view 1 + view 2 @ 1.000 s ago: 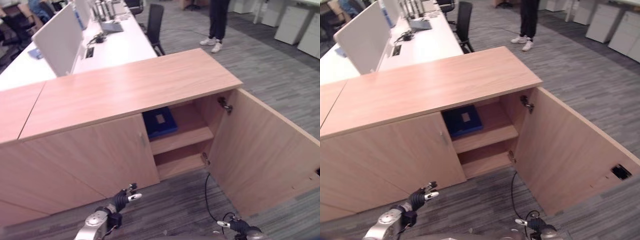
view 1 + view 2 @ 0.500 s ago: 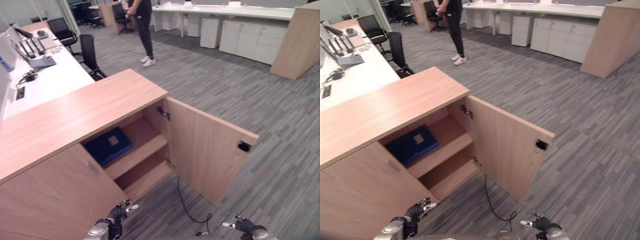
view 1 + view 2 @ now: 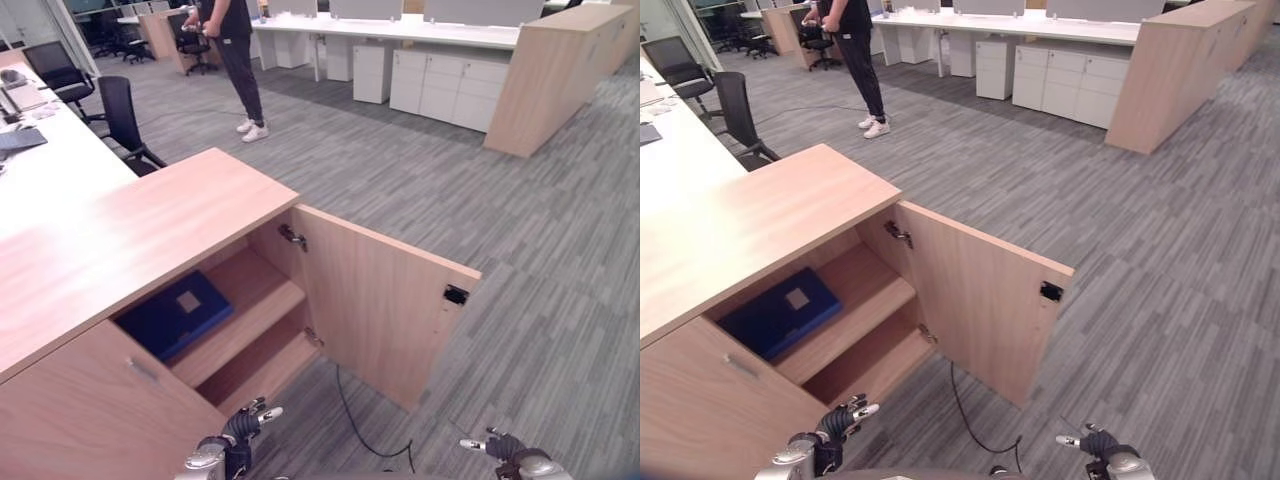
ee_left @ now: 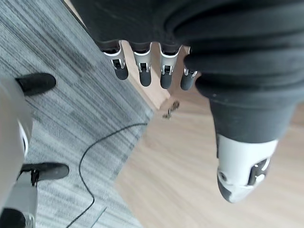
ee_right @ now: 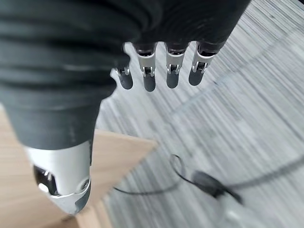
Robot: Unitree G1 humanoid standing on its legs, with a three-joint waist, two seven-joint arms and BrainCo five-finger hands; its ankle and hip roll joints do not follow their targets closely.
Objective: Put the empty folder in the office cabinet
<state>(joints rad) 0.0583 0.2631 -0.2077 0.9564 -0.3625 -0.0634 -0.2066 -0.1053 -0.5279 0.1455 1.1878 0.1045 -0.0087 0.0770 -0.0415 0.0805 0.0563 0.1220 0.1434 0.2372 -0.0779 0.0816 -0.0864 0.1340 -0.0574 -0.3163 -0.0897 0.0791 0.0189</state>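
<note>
A flat dark-blue folder (image 3: 175,314) lies on the upper shelf of the light wooden cabinet (image 3: 150,235), whose door (image 3: 385,310) stands open. Both the left hand (image 3: 243,424) and right hand (image 3: 500,447) hang low with relaxed, empty fingers.

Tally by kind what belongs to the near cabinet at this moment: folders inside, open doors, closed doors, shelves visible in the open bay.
Blue folder: 1
Open door: 1
Closed door: 1
Shelves: 2, upper shelf holding the folder, lower shelf
Total: 5
</note>
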